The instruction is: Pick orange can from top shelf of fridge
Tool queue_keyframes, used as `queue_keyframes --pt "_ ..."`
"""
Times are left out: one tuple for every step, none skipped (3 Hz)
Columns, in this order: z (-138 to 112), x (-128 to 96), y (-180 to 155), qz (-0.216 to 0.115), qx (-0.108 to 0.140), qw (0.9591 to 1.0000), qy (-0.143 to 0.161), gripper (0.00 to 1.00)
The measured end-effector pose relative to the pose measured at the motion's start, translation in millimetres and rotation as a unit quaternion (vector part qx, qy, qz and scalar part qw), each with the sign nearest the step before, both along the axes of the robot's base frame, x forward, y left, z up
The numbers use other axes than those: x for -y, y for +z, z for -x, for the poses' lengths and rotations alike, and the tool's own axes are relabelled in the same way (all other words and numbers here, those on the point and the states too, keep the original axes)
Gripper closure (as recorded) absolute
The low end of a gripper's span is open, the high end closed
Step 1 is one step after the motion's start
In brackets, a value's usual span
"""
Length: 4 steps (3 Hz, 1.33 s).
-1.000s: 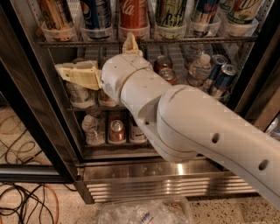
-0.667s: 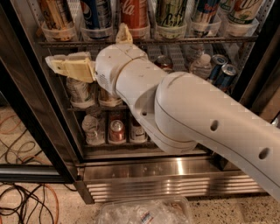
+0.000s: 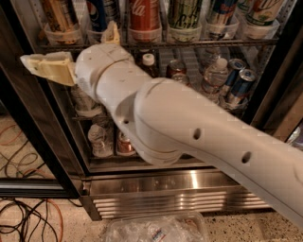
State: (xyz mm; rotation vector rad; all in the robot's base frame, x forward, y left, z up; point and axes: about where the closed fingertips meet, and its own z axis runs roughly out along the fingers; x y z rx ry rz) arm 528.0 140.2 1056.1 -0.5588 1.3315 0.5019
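The orange can [image 3: 59, 14] stands at the left end of the top shelf [image 3: 199, 43] of the fridge [image 3: 180, 189], behind a clear front lip; its lid is cut off by the picture's top edge. My gripper [image 3: 66, 45] is just below and in front of that can, at the shelf's front edge. It is open: one cream finger [image 3: 47, 67] points left below the can, the other [image 3: 112, 33] sticks up to the can's right. It holds nothing. My white arm hides much of the middle rack.
A red cola can [image 3: 144, 14] and several other cans stand to the right on the top shelf. Bottles and short cans [image 3: 239, 85] fill the lower racks. The black door frame [image 3: 38, 137] is at the left. Cables [image 3: 23, 222] and a plastic bag [image 3: 156, 229] lie on the floor.
My arm and gripper have moved to the left and slightly up, to the front edge of the top shelf under the orange can.
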Motion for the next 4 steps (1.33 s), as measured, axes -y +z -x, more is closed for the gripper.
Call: queue_keyframes --pt "-6 -10 0 -0.016 0.009 0.9992 -0.035 0.00" --pt "-15 2 2 -0.020 0.009 0.9975 -0.067 0.00" --pt "-15 2 2 -0.020 0.009 0.9975 -0.067 0.03" --pt "-15 2 2 -0.020 0.009 0.9975 -0.067 0.22"
